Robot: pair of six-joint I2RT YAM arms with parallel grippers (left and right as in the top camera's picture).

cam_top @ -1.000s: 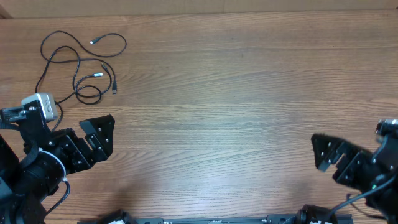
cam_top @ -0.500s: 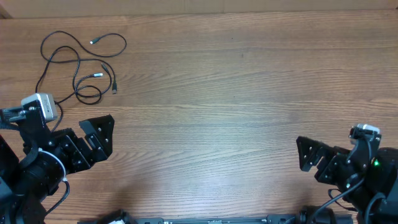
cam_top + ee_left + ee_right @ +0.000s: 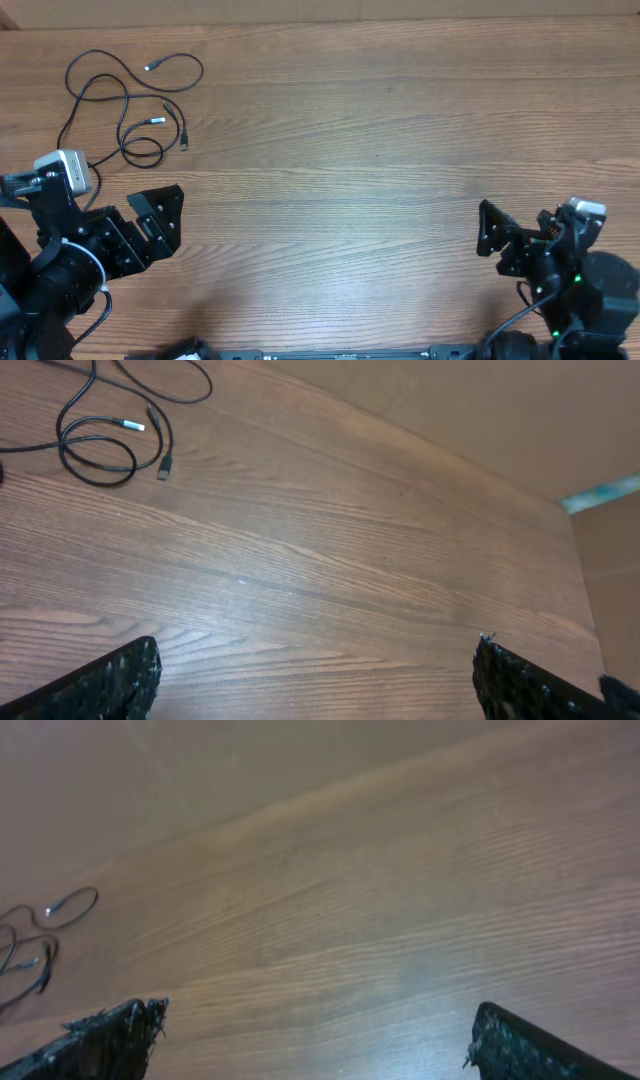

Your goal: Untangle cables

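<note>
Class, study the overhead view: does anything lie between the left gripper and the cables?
Nothing visible does. Only bare wooden table separates the left gripper, jaws open, from the cables lying loose near the table's far left corner.

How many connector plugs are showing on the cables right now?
4, all in the cables at far left: the rearmost plug, the two middle plugs among the loops, the nearest plug on the right side. More ends may hide behind the left arm.
</note>
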